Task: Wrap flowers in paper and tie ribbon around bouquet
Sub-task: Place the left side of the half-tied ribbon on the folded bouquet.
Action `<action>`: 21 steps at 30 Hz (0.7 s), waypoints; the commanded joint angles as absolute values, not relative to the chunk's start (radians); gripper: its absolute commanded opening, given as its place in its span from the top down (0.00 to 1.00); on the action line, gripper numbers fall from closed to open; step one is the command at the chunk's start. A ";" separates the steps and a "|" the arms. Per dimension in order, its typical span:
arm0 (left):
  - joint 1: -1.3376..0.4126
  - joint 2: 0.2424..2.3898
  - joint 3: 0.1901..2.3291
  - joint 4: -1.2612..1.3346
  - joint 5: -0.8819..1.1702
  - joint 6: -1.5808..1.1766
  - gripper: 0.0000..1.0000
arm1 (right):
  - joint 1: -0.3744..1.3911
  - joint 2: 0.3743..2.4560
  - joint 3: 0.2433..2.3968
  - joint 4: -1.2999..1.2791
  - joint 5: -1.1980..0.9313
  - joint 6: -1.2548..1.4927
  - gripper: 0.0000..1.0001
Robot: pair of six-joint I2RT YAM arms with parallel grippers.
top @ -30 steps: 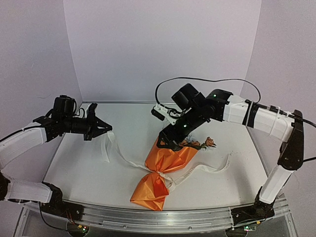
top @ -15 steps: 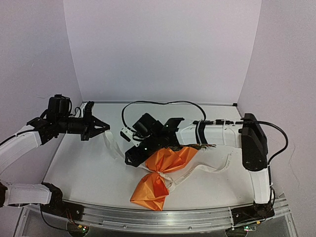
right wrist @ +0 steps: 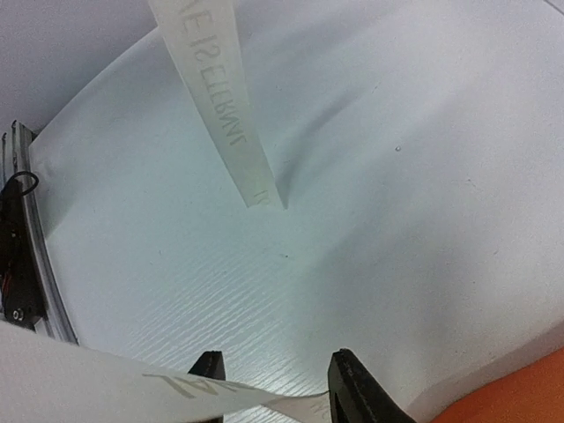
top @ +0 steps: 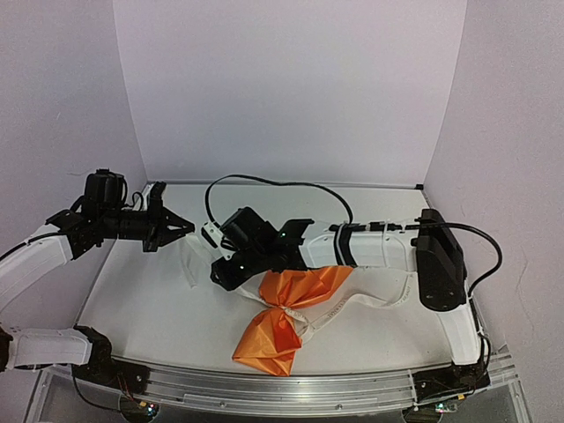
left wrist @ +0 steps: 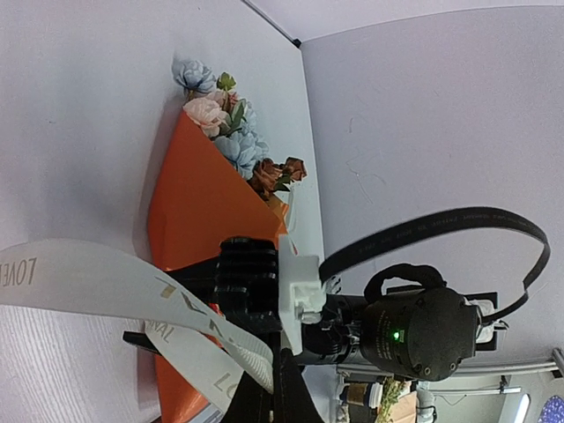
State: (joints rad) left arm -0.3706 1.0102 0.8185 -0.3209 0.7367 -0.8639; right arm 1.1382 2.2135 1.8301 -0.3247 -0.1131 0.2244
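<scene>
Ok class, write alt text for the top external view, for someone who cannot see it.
An orange paper-wrapped bouquet lies on a white table with a cream ribbon crossing its pinched waist. The left gripper holds one ribbon end off the table; the right gripper is stretched across to just left of the bouquet.

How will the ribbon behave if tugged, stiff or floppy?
Likely floppy: the ribbon droops in curves from the left tool. Probably light and thin, since it folds over itself in the left wrist view. A tug may drag the bouquet it wraps.
</scene>
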 commanded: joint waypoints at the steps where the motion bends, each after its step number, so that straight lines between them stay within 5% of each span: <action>1: -0.374 0.987 0.836 -0.362 0.668 -0.855 1.00 | 1.145 2.205 1.842 -0.300 -0.068 0.262 0.90; 3: -0.374 0.987 0.826 -0.369 0.644 -0.853 1.00 | 1.147 2.162 1.801 -0.301 -0.062 0.281 1.00; 21: -0.569 1.290 0.742 -0.190 0.663 -0.800 1.00 | 1.151 1.729 1.219 -0.442 0.075 0.544 1.00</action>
State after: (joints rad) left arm -0.5274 1.2249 0.7299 -0.2769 0.6808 -0.8330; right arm 1.1556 1.8019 1.3354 -0.3372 -0.0327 0.4580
